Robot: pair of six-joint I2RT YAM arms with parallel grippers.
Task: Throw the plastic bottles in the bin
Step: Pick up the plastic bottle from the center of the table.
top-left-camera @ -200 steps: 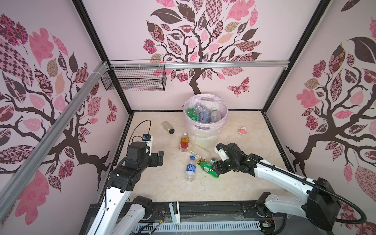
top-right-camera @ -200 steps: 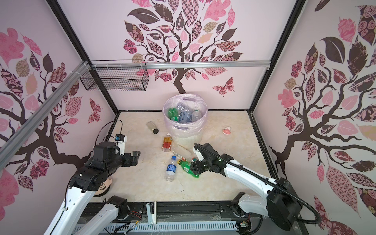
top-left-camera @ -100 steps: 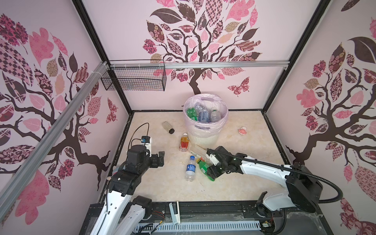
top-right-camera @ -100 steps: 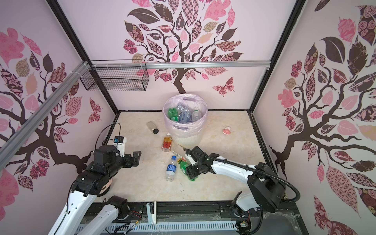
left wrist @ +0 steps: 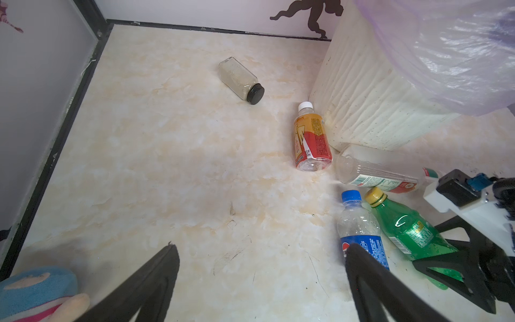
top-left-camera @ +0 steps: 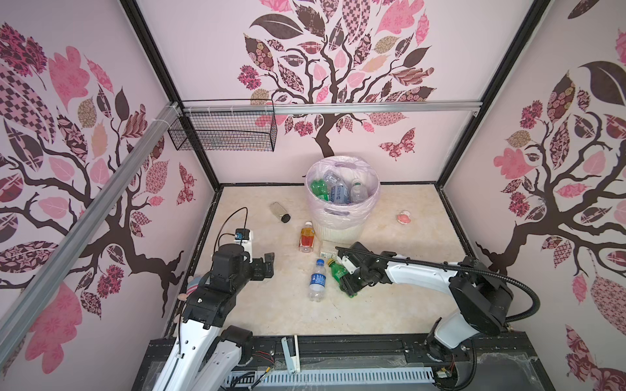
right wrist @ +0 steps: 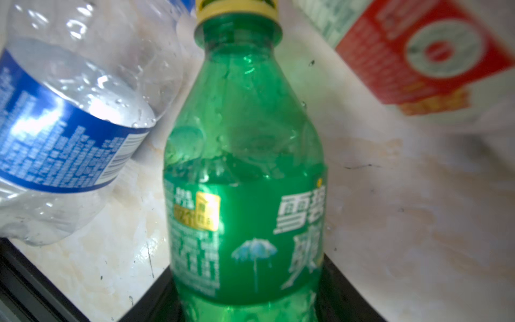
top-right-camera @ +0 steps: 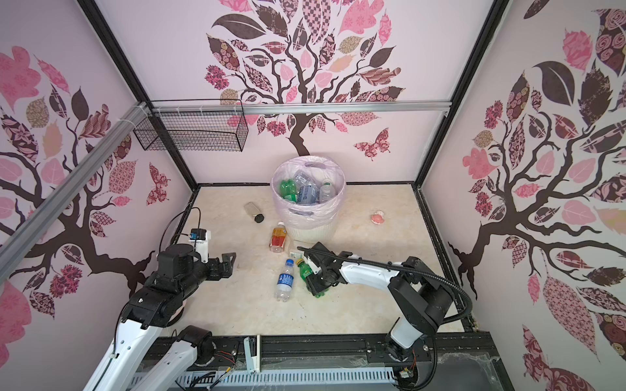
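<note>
We find the green bottle (top-left-camera: pixel 336 270) lying on its side near the middle of the surface (top-left-camera: pixel 271 315), its long axis slanting from the bin (top-left-camera: pixel 338 232) toward the front right corner, yellow cap at the bin end. It is translucent green, with a green label lettered in white. Our right fingers (right wrist: pixel 345 301) pinch its lower body; our left fingers (left wrist: pixel 156 281) stand spread near the left edge.
</note>
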